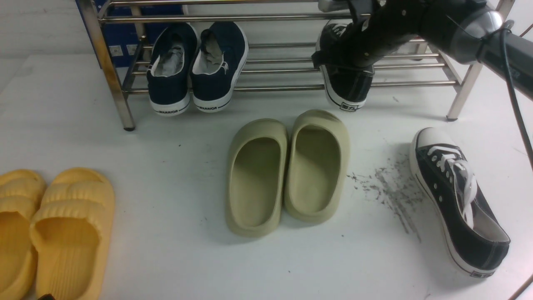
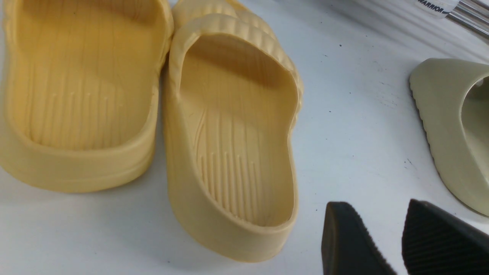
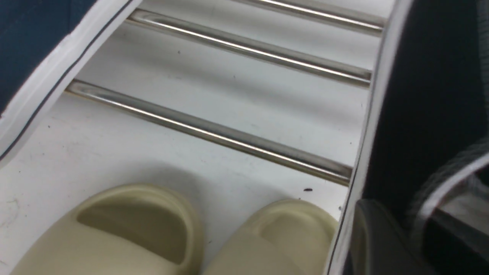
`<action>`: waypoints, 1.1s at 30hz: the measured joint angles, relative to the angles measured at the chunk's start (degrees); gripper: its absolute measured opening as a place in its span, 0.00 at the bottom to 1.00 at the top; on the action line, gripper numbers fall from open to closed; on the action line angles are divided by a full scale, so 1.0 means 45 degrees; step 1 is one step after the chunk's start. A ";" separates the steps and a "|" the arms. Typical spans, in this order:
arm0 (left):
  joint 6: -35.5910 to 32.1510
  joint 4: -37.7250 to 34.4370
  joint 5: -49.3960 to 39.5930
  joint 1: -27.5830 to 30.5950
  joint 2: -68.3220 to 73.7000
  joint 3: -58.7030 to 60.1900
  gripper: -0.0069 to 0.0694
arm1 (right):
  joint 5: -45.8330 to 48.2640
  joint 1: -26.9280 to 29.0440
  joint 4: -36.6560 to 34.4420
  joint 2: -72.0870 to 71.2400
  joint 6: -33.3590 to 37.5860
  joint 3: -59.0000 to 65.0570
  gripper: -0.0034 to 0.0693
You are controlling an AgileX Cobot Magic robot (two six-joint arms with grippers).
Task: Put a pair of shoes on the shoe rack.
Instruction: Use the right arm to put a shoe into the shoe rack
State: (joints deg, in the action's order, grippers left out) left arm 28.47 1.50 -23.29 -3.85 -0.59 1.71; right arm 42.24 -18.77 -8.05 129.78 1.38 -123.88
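Note:
One black canvas shoe (image 1: 347,89) rests on the lowest bars of the steel shoe rack (image 1: 283,87), heel toward me and overhanging the front bar. My right gripper (image 1: 339,58) reaches down onto it. In the right wrist view its fingers (image 3: 368,236) stand apart on either side of that shoe's side wall (image 3: 420,114), the collar between them. The other black shoe (image 1: 454,196) lies on the table at the right, its white toe cap pointing at the rack. My left gripper (image 2: 378,214) hovers open and empty over the table beside the yellow slippers.
Two navy WARRIOR sneakers (image 1: 195,66) sit on the rack's left part. A pair of olive-green slippers (image 1: 287,171) stands mid-table before the rack. Yellow slippers (image 1: 62,225) lie front left. Dark scuff marks (image 1: 387,187) streak the table beside the loose shoe.

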 joint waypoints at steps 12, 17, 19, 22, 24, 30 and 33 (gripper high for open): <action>0.0000 0.0000 0.0000 0.0000 0.0000 0.0000 0.40 | 0.1318 0.0000 -0.0102 -0.0609 -0.0394 -0.0058 0.47; 0.0000 0.0000 0.0000 0.0000 0.0000 0.0000 0.40 | 0.2783 0.0000 -0.0128 -0.1568 -0.0746 -0.0068 0.47; 0.0000 0.0000 0.0000 0.0000 0.0000 0.0000 0.40 | 0.4129 0.0000 -0.0016 -0.2095 -0.0802 -0.0084 0.47; 0.0000 0.0000 0.0000 0.0000 0.0000 0.0000 0.40 | 0.5048 0.0000 0.0307 -0.3317 -0.0961 0.0679 0.47; 0.0000 0.0000 0.0000 0.0000 0.0000 0.0000 0.40 | 0.5078 0.0000 0.0394 -0.3994 -0.1105 0.1354 0.47; 0.0000 0.0000 0.0000 0.0000 0.0000 0.0000 0.40 | 0.5388 0.0000 0.1148 -0.8035 -0.2461 0.6116 0.47; 0.0000 0.0000 0.0000 0.0000 0.0000 0.0000 0.40 | 0.5574 0.0000 0.1244 -0.9715 -0.2816 0.8540 0.47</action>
State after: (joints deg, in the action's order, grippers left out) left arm 28.47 1.50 -23.29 -3.85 -0.59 1.71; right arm 67.32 -18.77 -2.45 86.06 -11.30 -85.45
